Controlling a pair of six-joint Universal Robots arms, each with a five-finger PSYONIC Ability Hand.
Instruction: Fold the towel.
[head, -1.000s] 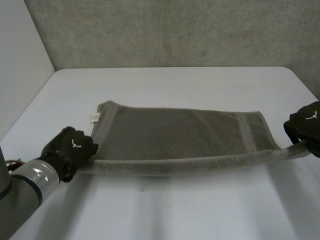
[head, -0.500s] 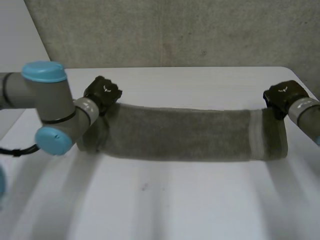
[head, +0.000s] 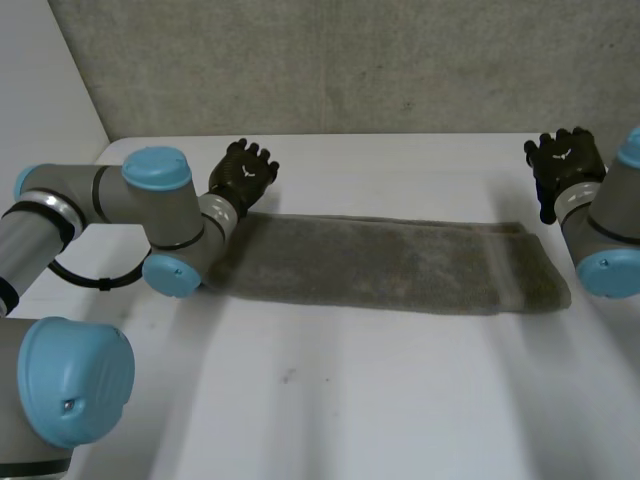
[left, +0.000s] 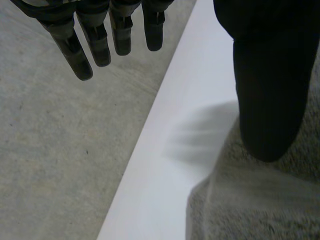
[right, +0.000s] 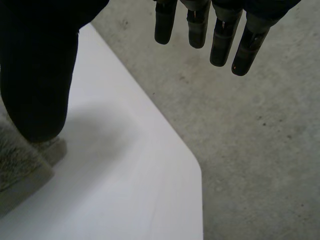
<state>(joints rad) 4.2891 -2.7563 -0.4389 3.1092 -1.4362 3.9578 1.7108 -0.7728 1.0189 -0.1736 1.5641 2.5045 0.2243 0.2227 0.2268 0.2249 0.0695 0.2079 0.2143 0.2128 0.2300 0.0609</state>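
A grey-brown terry towel (head: 390, 265), fuzzy and matt, is seen on a smooth white tabletop (head: 400, 400).

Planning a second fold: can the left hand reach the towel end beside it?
Probably yes: the left hand, fingers open, hovers just beyond the end of the towel, with nothing between them.

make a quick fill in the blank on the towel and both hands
The left hand is near the ____ end of the towel. The right hand is ____, holding nothing. The towel lies on a ____ table.
Missing words: left; open; white.
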